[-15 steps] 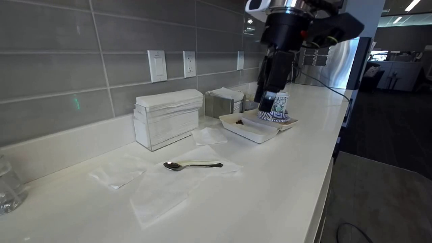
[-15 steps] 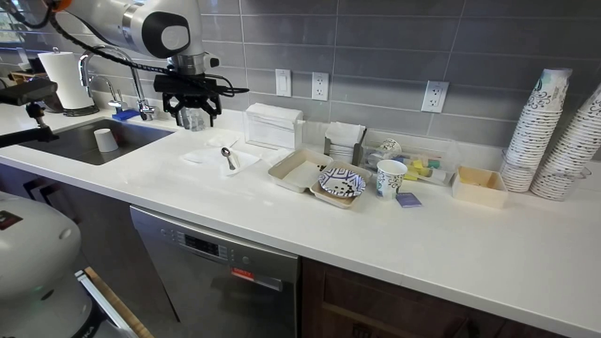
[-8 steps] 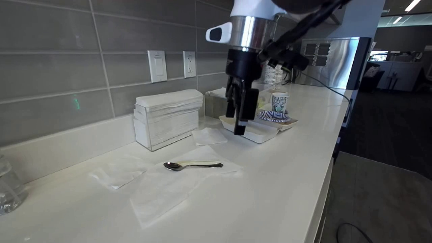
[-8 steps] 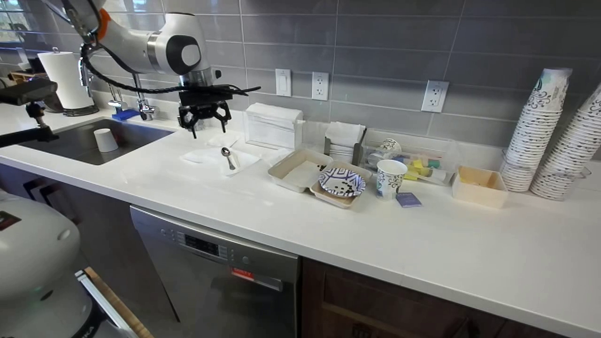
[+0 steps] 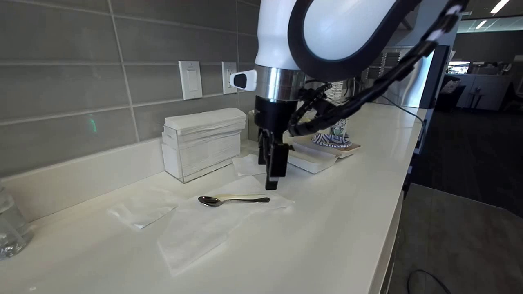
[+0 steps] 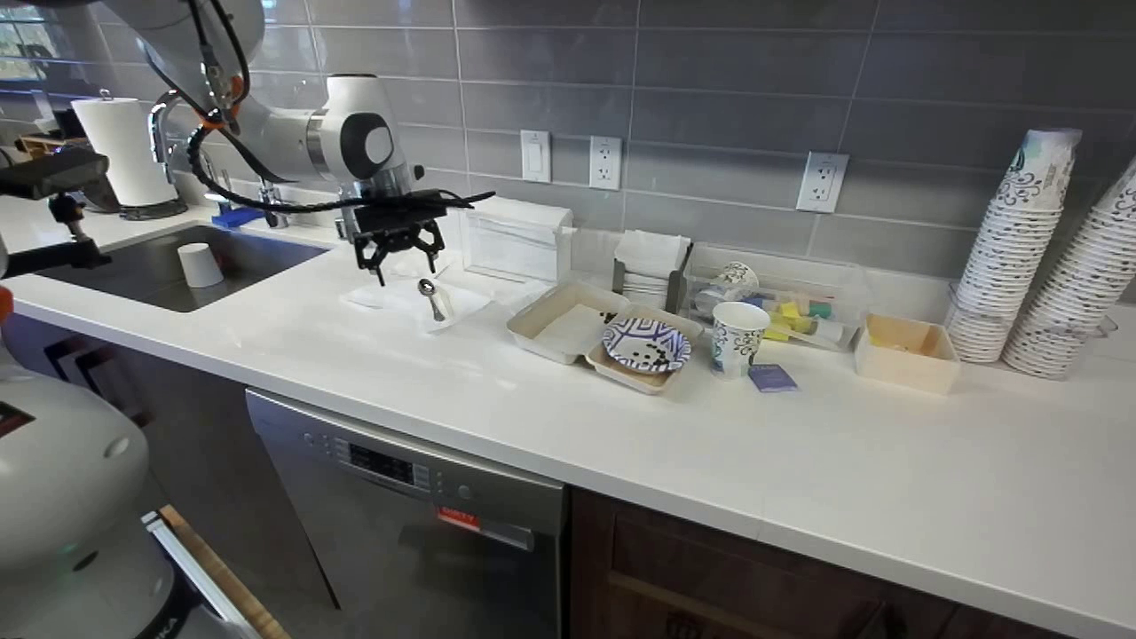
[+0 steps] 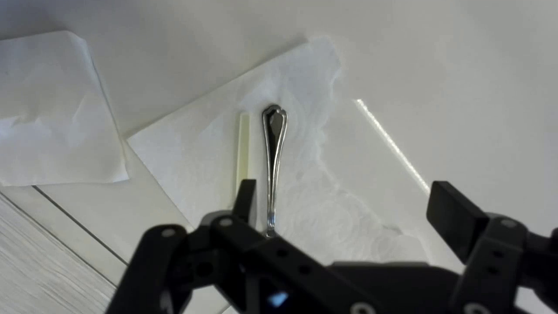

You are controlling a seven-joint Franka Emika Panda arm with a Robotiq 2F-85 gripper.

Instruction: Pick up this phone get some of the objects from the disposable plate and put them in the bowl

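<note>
The slim silvery metal spoon [image 7: 273, 157] lay ungrasped on a white paper napkin [image 7: 200, 148] beneath the wide-spread black two-fingered gripper [image 7: 344, 196], so scooping small dark bits [image 6: 608, 317] from the shallow off-white tray [image 6: 568, 337] apparently remained, though similar bits [image 6: 658, 361] sat in the round blue-and-white bowl [image 6: 632, 334].

I have the gripper [image 7: 344, 196] pointing down, its fingers [image 7: 455, 218] spread wide apart. My arm [image 5: 347, 30] bends above it.
</note>
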